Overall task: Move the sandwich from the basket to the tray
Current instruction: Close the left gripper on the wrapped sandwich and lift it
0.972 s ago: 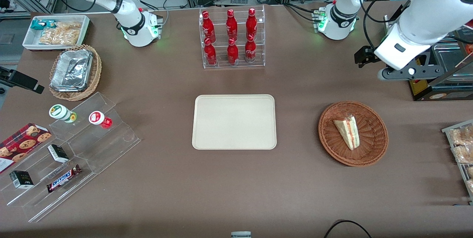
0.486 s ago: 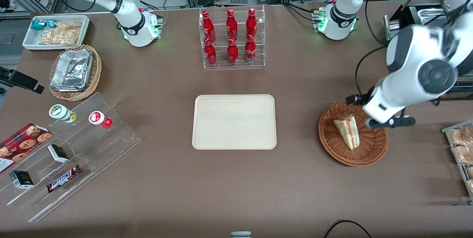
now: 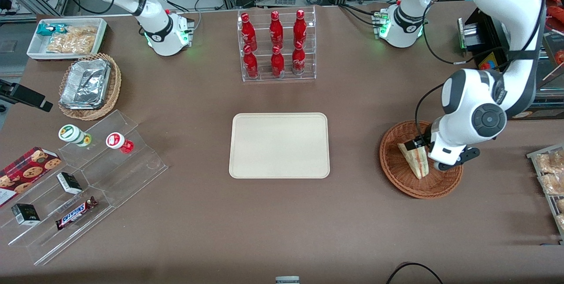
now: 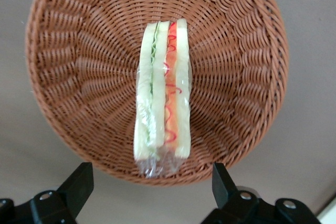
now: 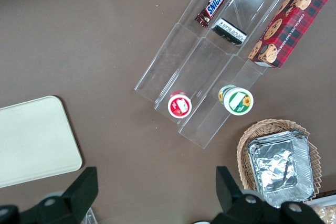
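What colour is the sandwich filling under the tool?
Pale green and pink-red layers between white bread on the sandwich, clearest in the left wrist view; the open tool hovers above it.

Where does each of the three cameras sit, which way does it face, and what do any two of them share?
Front view: high over the table, facing both arm bases; the left arm reaches down over the basket.
Left wrist view: on the working arm, looking straight down at the sandwich in the basket; the open gripper hangs above it.
Right wrist view: on the parked arm, looking down at the acrylic snack steps and a corner of the tray.
Shared: front and left wrist show sandwich and basket; front and right wrist show the tray.
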`<act>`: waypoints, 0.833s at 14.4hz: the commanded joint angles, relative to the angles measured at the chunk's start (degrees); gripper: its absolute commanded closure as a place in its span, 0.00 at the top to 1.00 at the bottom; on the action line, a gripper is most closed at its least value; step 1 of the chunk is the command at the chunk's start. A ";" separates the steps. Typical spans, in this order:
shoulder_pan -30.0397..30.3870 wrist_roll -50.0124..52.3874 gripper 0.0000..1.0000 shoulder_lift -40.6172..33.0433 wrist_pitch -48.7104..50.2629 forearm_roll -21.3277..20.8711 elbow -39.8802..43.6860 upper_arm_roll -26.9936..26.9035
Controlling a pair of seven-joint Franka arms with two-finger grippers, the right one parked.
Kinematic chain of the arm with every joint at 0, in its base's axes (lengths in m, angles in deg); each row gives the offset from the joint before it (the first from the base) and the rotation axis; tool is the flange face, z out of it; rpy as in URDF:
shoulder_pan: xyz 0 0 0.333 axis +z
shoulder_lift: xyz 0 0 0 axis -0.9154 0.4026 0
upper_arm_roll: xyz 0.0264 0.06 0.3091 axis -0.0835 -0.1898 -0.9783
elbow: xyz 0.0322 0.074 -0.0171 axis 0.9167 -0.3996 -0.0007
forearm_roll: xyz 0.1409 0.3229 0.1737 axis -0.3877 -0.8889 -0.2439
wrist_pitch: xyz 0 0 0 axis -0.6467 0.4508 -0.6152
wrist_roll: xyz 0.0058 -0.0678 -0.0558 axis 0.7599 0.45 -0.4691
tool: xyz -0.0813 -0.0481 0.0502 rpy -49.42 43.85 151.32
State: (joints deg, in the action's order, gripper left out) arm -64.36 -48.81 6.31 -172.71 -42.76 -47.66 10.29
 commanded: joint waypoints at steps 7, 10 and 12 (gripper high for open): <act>0.04 3.77 0.41 5.98 -9.61 0.80 -2.06 -0.26; 1.09 3.77 0.19 5.89 -11.11 0.63 -3.47 -1.22; 1.09 2.81 0.14 5.02 -10.76 0.19 -2.95 -1.40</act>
State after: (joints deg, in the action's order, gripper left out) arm -63.31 -45.65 13.03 -182.84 -42.65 -49.98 9.12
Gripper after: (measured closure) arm 0.586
